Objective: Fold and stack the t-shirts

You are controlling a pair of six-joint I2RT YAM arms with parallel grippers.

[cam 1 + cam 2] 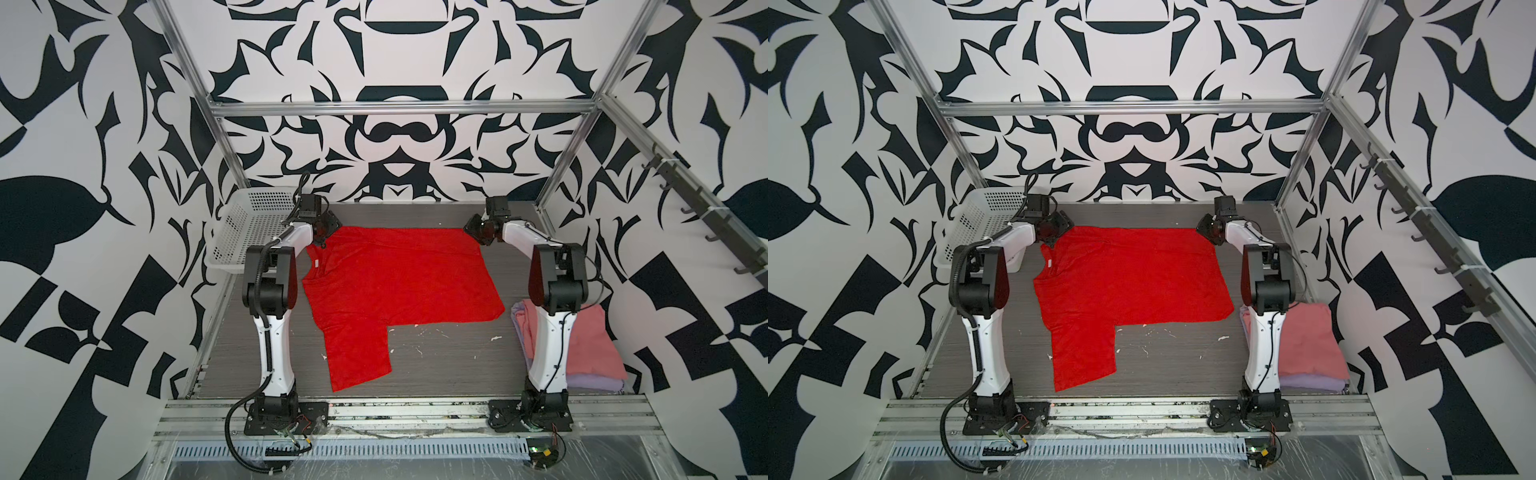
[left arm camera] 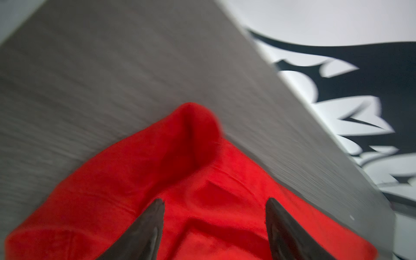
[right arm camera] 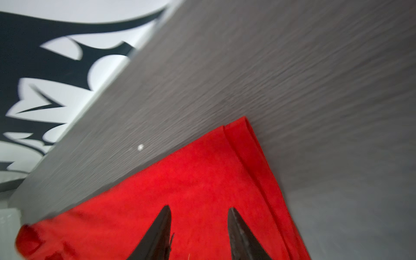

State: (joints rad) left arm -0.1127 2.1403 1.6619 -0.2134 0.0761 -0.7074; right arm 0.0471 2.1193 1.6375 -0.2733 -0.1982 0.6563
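Observation:
A bright red t-shirt lies spread flat on the grey table in both top views. Its white neck label is at the left and one sleeve points toward the front. My left gripper is low over the shirt's far left corner, and the left wrist view shows it open above rumpled red cloth. My right gripper is over the far right corner, also open above the flat red hem. A folded pink t-shirt rests on a folded lavender one at the front right.
A white perforated basket stands at the back left, just beyond the left arm. The right arm's base column partly hides the folded stack. Metal frame posts edge the table, and white specks dot the surface in front of the shirt.

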